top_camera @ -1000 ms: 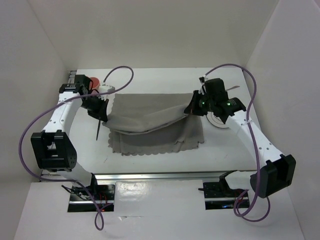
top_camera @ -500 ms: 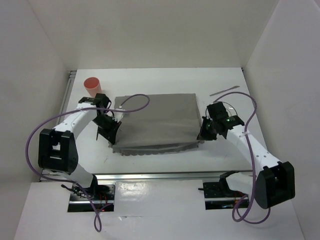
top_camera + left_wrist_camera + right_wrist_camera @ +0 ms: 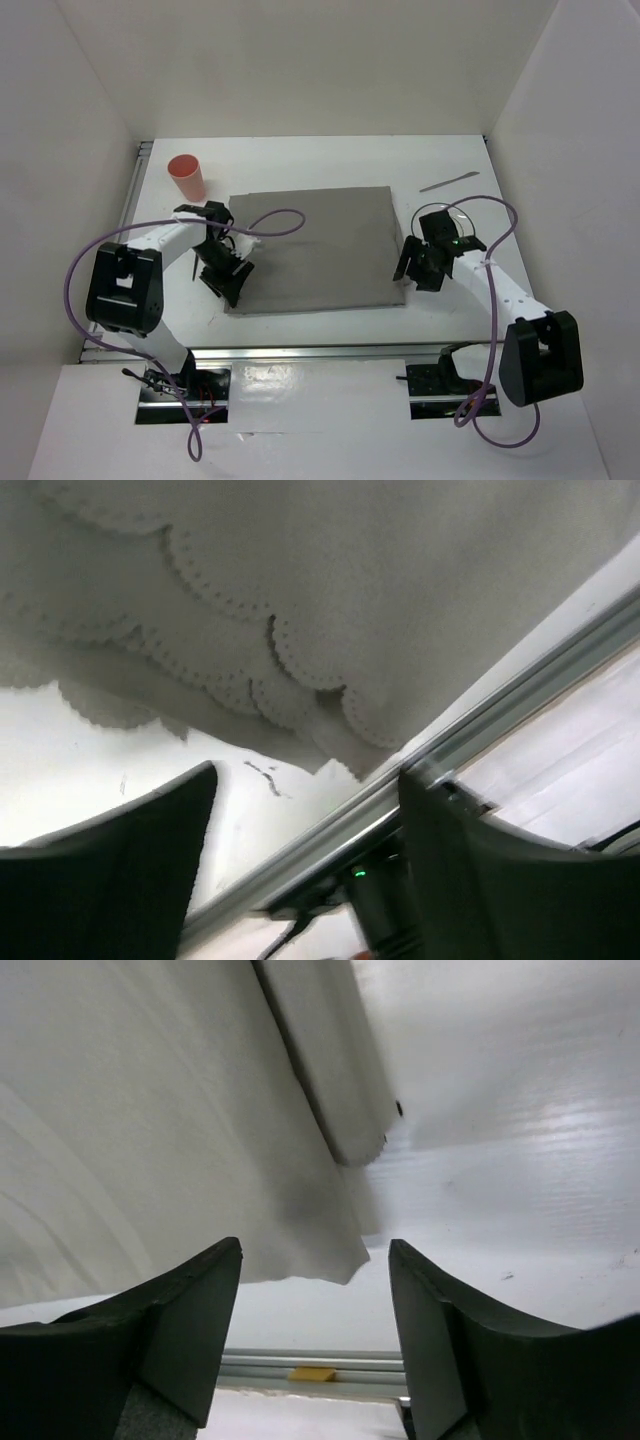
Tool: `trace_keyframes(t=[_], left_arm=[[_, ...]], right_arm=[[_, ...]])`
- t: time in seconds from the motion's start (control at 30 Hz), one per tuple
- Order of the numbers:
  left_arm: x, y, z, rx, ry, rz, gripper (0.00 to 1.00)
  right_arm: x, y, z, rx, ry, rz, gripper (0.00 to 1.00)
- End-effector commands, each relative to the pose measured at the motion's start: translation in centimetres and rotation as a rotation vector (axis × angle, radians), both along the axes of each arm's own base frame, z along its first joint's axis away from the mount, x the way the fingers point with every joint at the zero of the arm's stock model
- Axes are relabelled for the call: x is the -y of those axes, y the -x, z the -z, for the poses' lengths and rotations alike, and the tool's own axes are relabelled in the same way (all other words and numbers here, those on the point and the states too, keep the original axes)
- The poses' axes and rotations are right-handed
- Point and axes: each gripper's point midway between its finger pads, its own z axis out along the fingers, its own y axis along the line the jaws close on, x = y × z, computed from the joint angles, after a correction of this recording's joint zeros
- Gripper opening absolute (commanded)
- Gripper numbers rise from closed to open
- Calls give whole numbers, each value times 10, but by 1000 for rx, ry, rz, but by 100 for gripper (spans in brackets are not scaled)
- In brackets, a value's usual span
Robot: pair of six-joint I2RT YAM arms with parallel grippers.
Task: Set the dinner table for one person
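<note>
The dinner table [image 3: 320,160] is a white top with a grey cloth mat [image 3: 315,250] lying flat in its middle. My left gripper [image 3: 228,282] sits at the mat's near left corner, open, nothing between its fingers. In the left wrist view the gripper [image 3: 305,820] hovers just off the mat's scalloped edge [image 3: 300,630]. My right gripper [image 3: 413,268] is at the mat's near right corner, open and empty. In the right wrist view the gripper [image 3: 315,1300] frames the mat's corner [image 3: 330,1260] lying on the table.
An orange cup [image 3: 187,177] stands at the back left. A thin grey utensil [image 3: 448,181] lies at the back right. A dark thin utensil [image 3: 194,268] lies left of the mat. A metal rail [image 3: 320,350] runs along the near edge and another rail [image 3: 135,200] along the left.
Both grippers held the lifted mat, drew it toward the near edge and laid it flat. Both have now opened and let go of its near corners.
</note>
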Motion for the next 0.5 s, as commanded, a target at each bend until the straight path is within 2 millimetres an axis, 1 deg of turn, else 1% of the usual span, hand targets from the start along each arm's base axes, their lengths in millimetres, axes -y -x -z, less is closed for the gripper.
trace_keyframes(t=[0.0,0.03,0.07,0.1,0.13,0.17,0.2,0.23,0.27,0.3,0.33,0.37,0.4,0.43,0.47], left_arm=[[2,-10,-28,68,3,-15,85],[3,-22,-40,112,1,-26,86],[4,-25,-50,127,3,-41,86],[4,-34,-57,156,-2,-50,86],[7,-50,-74,226,12,-61,86],[7,-57,-84,257,9,-85,84],[10,-69,-90,305,7,-89,83],[16,-77,-95,342,18,-76,81],[21,-82,-93,352,24,-76,77],[27,-88,-89,362,30,-73,75],[33,-98,-82,389,39,-62,72],[40,-96,-67,365,38,-49,70],[39,-99,-47,328,16,-59,68],[38,-103,-37,321,2,-71,68],[42,-114,-29,345,-4,-87,68]], right_arm=[[4,-40,-36,152,34,11,67],[2,-45,-41,170,50,-19,63],[-3,-55,-54,205,48,-39,58],[-8,-61,-58,219,48,-58,52],[-17,-67,-54,218,46,-81,34],[-20,-75,-57,229,43,-98,27],[-25,-76,-51,216,36,-112,18],[-33,-85,-44,208,13,-125,10],[-38,-89,-41,207,-9,-124,5],[-39,-91,-32,193,-28,-116,0],[-44,-93,-25,186,-51,-119,0],[-49,-102,-13,171,-89,-109,0],[-49,-105,-6,156,-100,-95,0],[-51,-106,3,134,-108,-91,0],[-48,-109,23,89,-108,-61,0]])
